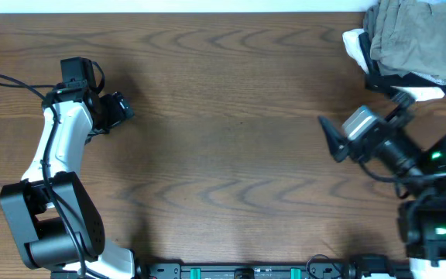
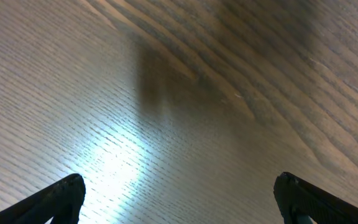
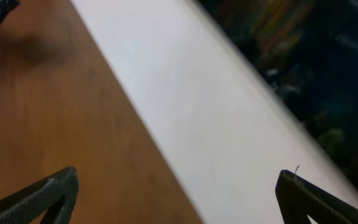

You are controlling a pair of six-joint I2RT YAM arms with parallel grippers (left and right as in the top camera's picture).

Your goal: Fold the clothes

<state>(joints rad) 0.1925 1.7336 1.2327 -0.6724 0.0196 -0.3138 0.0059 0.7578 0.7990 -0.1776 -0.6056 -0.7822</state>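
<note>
Overhead: khaki shorts [image 1: 409, 39] lie crumpled atop other garments [image 1: 356, 45] at the table's [image 1: 231, 155] far right corner. The left gripper [image 1: 121, 108] and right gripper [image 1: 331, 138] are both empty.
Left wrist: jaws spread wide over bare wood.
Right wrist: jaws wide, nothing between them, table edge beyond.
Risk: grabbing at the pile could drag the garments beneath along too.

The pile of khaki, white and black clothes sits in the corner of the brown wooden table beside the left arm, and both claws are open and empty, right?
No. The overhead view shows the pile of khaki, white and black clothes in the corner of the brown wooden table beside the right arm, not the left. The left claw and right claw are open and empty.
</note>
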